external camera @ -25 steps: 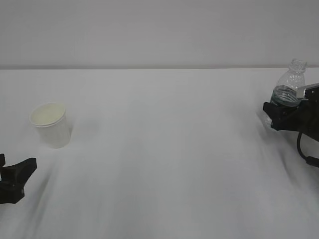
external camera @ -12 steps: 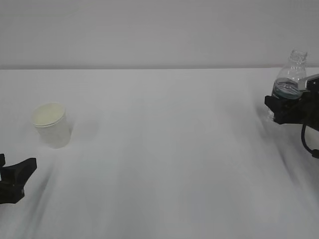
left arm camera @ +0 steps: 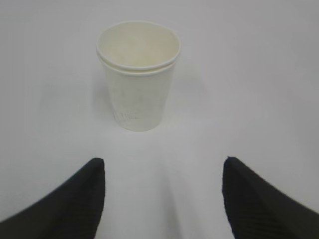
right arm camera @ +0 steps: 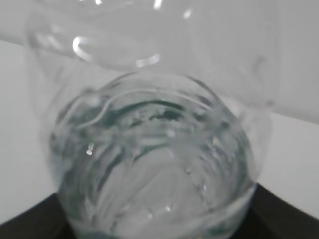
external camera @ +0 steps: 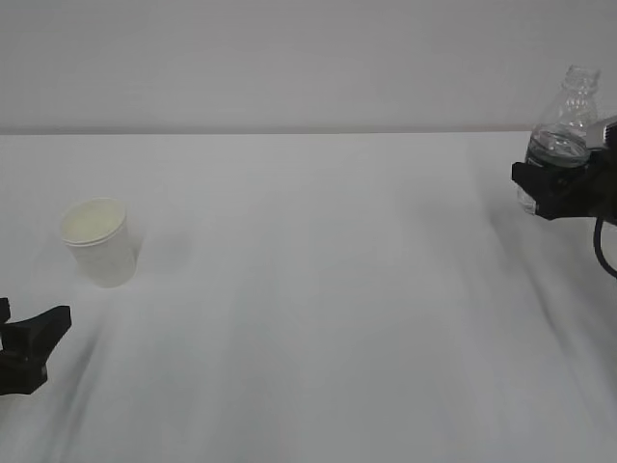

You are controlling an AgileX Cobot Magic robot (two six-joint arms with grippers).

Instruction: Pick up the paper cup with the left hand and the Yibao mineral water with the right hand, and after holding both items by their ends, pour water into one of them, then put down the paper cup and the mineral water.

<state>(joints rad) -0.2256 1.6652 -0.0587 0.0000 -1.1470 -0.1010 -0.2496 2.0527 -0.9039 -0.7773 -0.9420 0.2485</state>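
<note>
Far on the left, low down, the left hand (external camera: pixel 24 349) sits by the table edge. Its two black fingers (left arm camera: pixel 70 204) are spread wide with nothing between them. The paper cup (external camera: pixel 99 241) stands upright on the white table (external camera: pixel 318 289), a little way in front of the left hand and not touching it. In the left wrist view the cup stands ahead of the gap between the two fingers. It is white outside and pale cream inside.

Far on the right, the right hand (external camera: pixel 559 193) pinches the Yibao mineral water (external camera: pixel 562 135) around its lower part. The bottle is clear, stands almost straight up, and its narrow neck pokes above the black gripper. In the right wrist view the bottle fills almost everything.
</note>
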